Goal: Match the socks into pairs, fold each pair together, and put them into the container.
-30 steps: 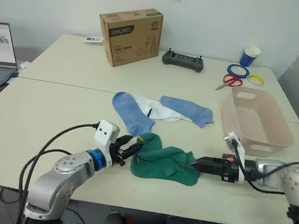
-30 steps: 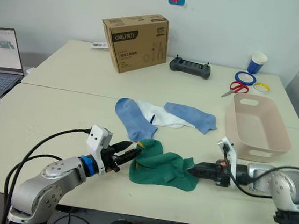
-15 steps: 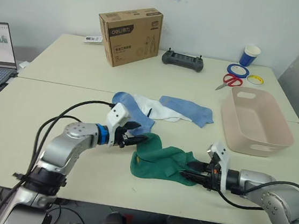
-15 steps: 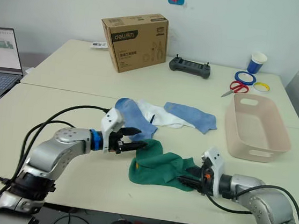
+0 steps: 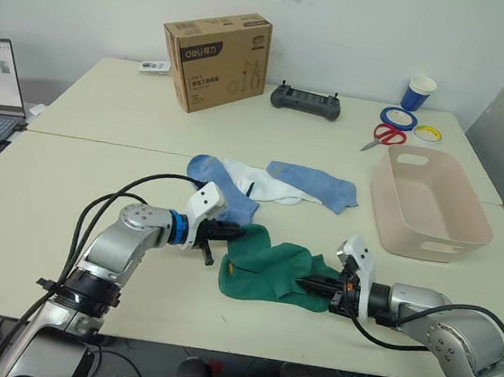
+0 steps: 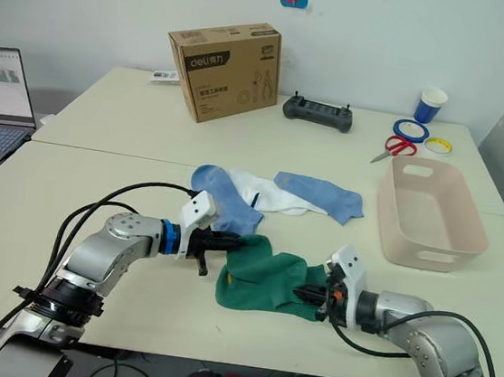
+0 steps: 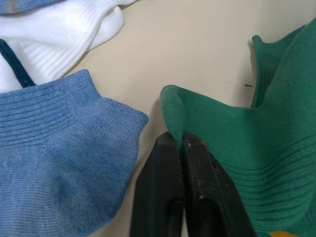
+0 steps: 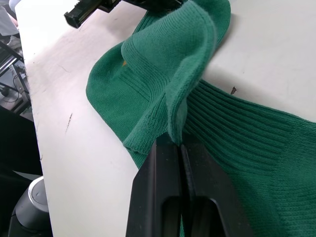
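left gripper (image 7: 181,140) was clamped on the green socks' (image 5: 270,268) cuff edge, right gripper (image 8: 178,143) pinched a raised fold at the other end. socks lay on the table (image 5: 70,186), container (image 5: 428,204) well apart.

Compared with a second ago, the left end effector (image 5: 233,232) sits farther in over the tabletop (image 5: 69,195), beside the light blue sock (image 5: 220,189), its fingers now closed on the upper left edge of the dark green socks (image 5: 274,271). The right end effector (image 5: 311,284) has slid left from the tabletop's right side and now pinches a raised fold of the green fabric, which is bunched narrower than before.
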